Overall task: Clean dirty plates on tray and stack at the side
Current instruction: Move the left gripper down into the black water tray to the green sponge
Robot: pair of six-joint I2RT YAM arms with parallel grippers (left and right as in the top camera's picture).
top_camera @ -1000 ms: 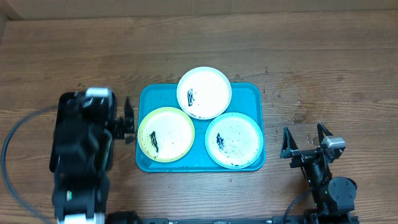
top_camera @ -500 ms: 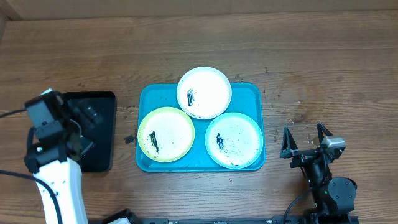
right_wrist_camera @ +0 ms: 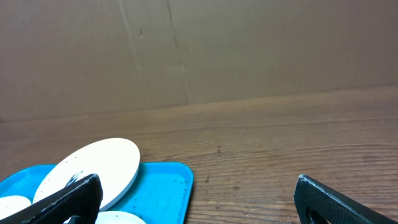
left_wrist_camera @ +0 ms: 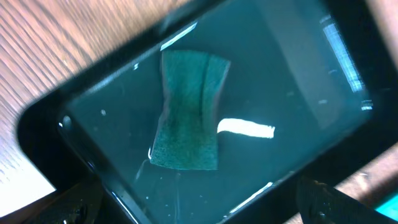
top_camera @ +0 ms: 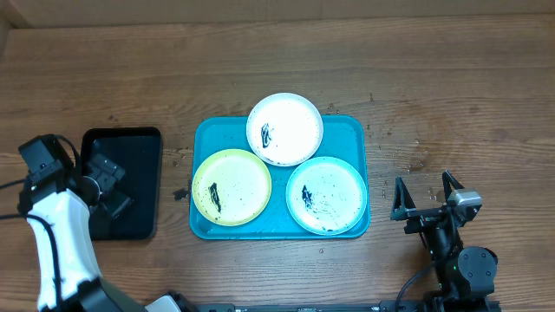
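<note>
Three plates with black smears lie on the turquoise tray (top_camera: 349, 137): a white one (top_camera: 284, 128) at the back, a yellow-green rimmed one (top_camera: 231, 187) front left, a light-blue rimmed one (top_camera: 326, 195) front right. My left gripper (top_camera: 110, 185) hangs open over a black tray, well left of the plates. In the left wrist view the gripper (left_wrist_camera: 202, 214) has nothing between its fingers. My right gripper (top_camera: 426, 196) is held open and empty above the wood right of the tray. The right wrist view shows that gripper (right_wrist_camera: 202, 205), the white plate (right_wrist_camera: 93, 167) and the tray's corner (right_wrist_camera: 166, 186).
The narrow black tray (top_camera: 143, 149) left of the turquoise tray holds shallow water and a green sponge (left_wrist_camera: 188, 112) below my left gripper. Its black rim (left_wrist_camera: 37, 127) runs round it. Bare wooden table lies behind and to the right, with a cardboard wall at the back.
My left arm has swung away from the turquoise tray's left edge and now hangs over the black tray. The right arm and the plates have not moved.
</note>
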